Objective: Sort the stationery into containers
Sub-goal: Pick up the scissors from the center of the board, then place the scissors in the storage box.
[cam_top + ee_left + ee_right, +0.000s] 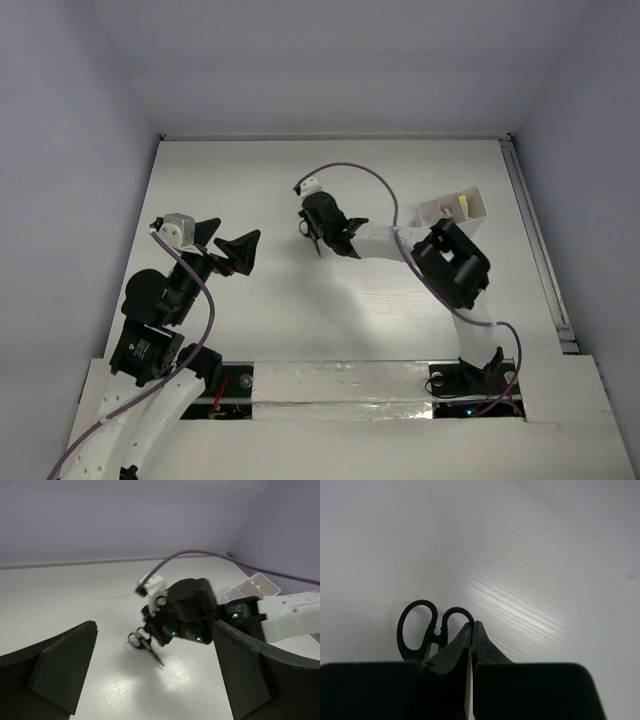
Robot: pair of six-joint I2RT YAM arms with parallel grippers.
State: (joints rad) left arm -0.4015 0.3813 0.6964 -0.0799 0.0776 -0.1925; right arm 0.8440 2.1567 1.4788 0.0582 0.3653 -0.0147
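Observation:
Small black-handled scissors (416,630) lie just left of my right gripper (473,625), whose jaws are pressed together with one handle loop running in at their tips. In the left wrist view the scissors (141,641) sit under that gripper (152,630), blade tip slanting down to the table. From above, the right gripper (312,236) is mid-table. The translucent box container (456,208) stands behind the right arm, something yellow inside it. My left gripper (232,246) hovers open and empty to the left. No pens or pale block show.
The right arm's white forearm (385,238) and purple cable (350,170) stretch between the container (252,586) and the scissors. A metal rail (535,240) runs along the table's right edge. Walls close in the back and sides.

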